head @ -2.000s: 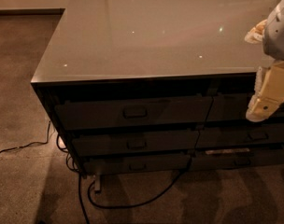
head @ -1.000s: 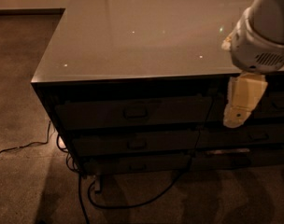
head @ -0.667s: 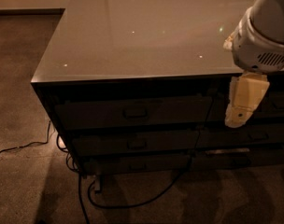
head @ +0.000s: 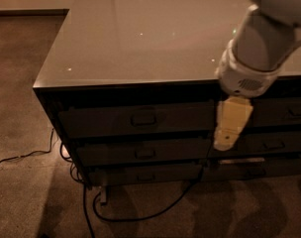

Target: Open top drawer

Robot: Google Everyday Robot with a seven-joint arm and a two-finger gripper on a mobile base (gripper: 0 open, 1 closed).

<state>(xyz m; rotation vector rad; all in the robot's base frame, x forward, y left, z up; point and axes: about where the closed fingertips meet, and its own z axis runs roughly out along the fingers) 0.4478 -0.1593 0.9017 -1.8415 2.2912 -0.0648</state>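
cabinet: glossy top, two drawer stacks.
top drawer: left stack, uppermost, shut.
arm: enters from upper right.
gripper: hangs pointing down in front of drawers, right of handle, apart from it; open.
handle: centre of drawer front, untouched.
step: approach, no grasp yet.
next: prob shift left, align w/ handle, grip, pull straight out.
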